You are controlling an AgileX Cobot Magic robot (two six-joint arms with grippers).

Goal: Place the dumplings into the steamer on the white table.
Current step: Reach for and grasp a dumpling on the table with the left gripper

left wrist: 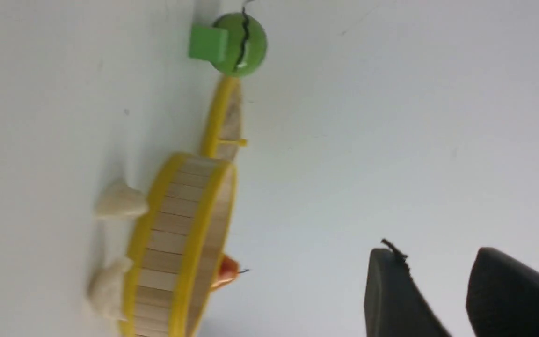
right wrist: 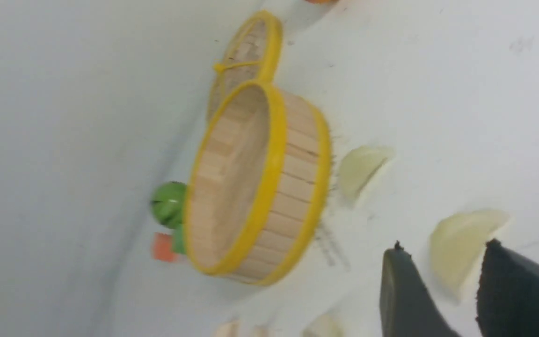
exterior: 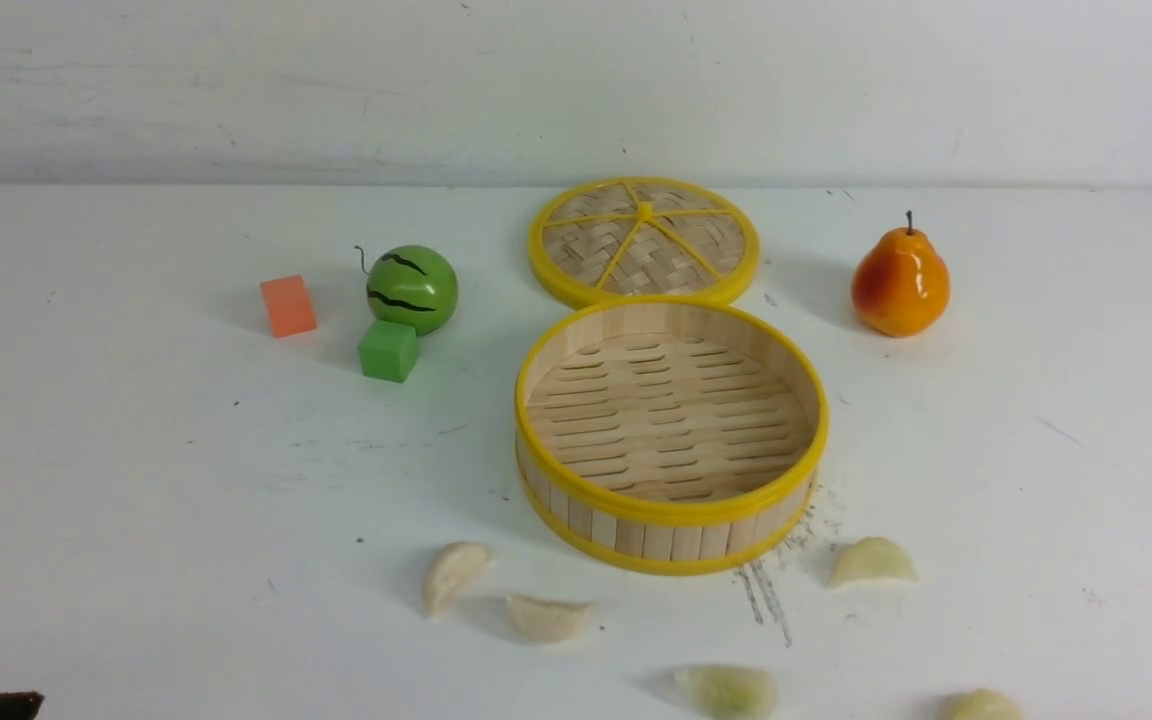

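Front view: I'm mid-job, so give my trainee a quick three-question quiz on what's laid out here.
1. How many dumplings lie on the white table, outside the steamer?
2. True or false: one dumpling is already inside the steamer.
3. What lies just behind the steamer? A) pear B) woven lid C) green cube
Key: 1. five; 2. false; 3. B.
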